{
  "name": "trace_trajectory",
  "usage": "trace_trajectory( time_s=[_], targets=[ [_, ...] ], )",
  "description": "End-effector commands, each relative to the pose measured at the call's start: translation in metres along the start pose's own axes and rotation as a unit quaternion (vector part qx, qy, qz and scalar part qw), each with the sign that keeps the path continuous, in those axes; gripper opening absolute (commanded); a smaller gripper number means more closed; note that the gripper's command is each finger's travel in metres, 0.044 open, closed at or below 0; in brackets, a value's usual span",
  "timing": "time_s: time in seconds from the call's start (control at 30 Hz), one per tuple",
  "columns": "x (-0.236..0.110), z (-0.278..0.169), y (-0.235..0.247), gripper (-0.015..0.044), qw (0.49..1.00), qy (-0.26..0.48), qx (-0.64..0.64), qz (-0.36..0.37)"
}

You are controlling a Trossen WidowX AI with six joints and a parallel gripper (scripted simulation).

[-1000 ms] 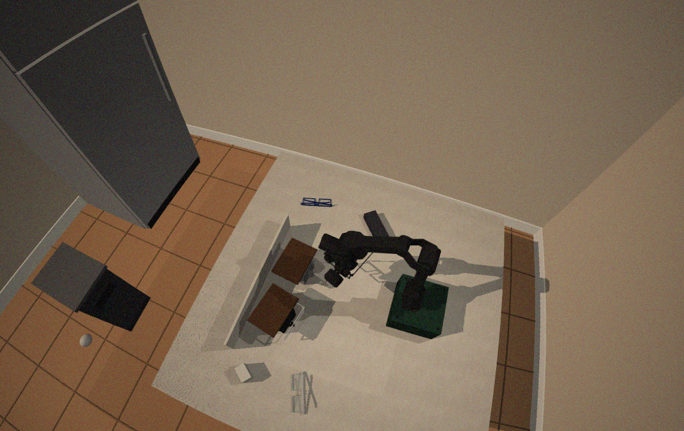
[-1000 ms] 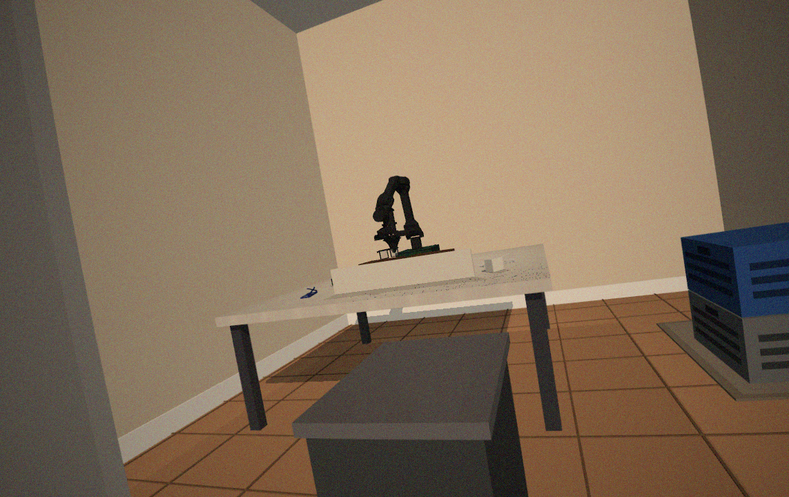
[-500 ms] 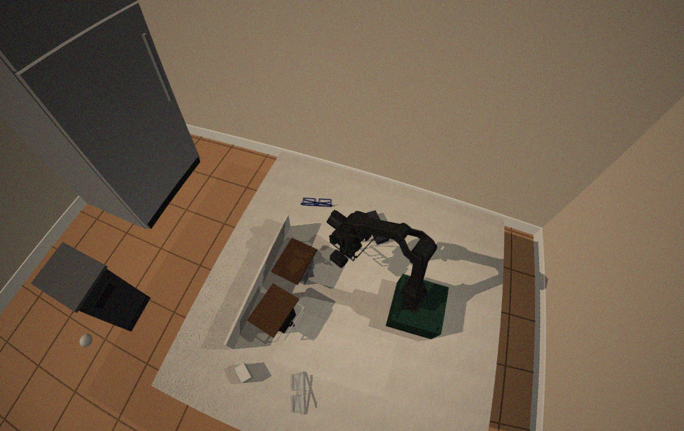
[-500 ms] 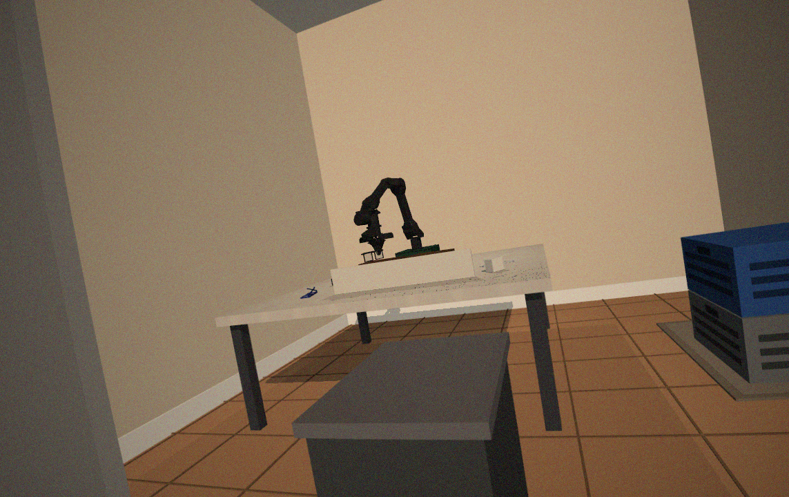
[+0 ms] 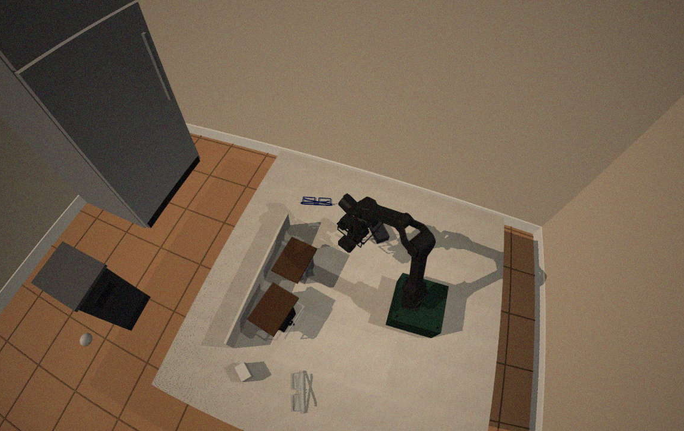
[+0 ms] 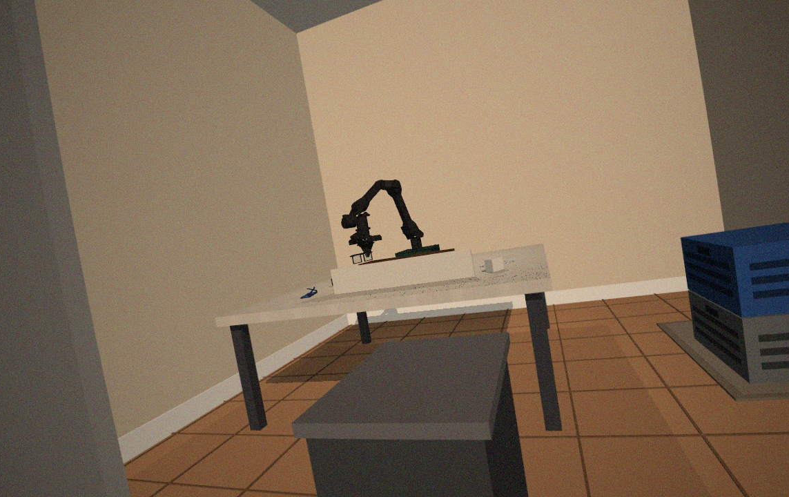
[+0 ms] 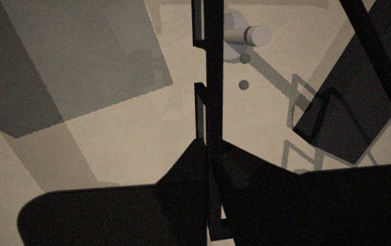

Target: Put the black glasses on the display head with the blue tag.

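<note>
Glasses x3: black glasses [image 7: 212, 85] in jaws, blue pair [image 5: 316, 201], grey pair [image 5: 301, 391]

A pair of blue-framed glasses [image 5: 316, 201] lies flat near the far left corner of the pale speckled table [image 5: 456, 375]. A pair of light grey glasses [image 5: 301, 391] lies near the front edge, with a small white cube [image 5: 242, 370] beside it toward the front left corner. A small dark flat block [image 5: 380, 233] rests toward the far edge. A long white upright panel [image 6: 403, 272] stands along the left edge.
</note>
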State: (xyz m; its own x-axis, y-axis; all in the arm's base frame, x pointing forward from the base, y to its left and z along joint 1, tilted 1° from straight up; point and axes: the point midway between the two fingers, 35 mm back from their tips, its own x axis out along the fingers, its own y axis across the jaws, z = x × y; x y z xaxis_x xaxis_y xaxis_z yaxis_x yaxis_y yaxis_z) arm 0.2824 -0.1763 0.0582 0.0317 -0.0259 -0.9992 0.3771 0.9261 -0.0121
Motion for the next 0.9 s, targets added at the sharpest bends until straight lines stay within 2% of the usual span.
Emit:
trace_trajectory(
  time_s=[0.0, 0.33, 0.87],
  targets=[
    [0.004, 0.001, -0.002, 0.0, 1.0, 0.002, -0.005, 0.002],
    [0.06, 0.0, -0.002, 0.0, 1.0, 0.002, -0.005, 0.002],
    [0.061, -0.006, 0.005, 0.0, 1.0, 0.002, -0.005, 0.002]
  ],
)
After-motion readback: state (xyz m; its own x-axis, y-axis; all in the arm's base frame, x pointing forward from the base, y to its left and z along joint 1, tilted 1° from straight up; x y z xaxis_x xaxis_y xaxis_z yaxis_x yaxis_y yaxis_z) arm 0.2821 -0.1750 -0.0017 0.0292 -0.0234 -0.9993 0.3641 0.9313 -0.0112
